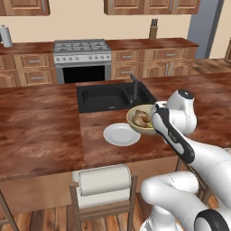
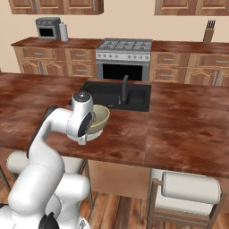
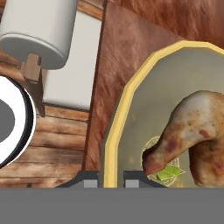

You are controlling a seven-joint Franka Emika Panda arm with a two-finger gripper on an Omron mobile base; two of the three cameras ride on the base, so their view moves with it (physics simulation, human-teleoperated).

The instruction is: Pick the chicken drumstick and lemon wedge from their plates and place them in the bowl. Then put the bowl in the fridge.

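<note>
The olive-tan bowl [image 1: 139,121] hangs just above the island counter in front of the sink, also seen as the bowl [image 2: 101,117] and bowl [image 3: 131,109]. The chicken drumstick [image 3: 188,131] lies inside it, golden-brown, with the small green lemon wedge [image 3: 169,173] under its bone end. My gripper [image 3: 111,180] is shut on the bowl's near rim, one finger inside and one outside. From the left base camera my gripper [image 1: 152,127] sits at the bowl's right edge. A bare white plate [image 1: 122,134] lies left of and below the bowl. A tall grey body [image 1: 205,20], apparently the fridge, stands at the back right.
The black sink [image 1: 110,97] with its faucet [image 1: 134,86] lies just behind the bowl. Stools with white padded backs [image 1: 104,179] stand against the island's near edge. A stove [image 2: 123,58] and wooden cabinets line the back wall.
</note>
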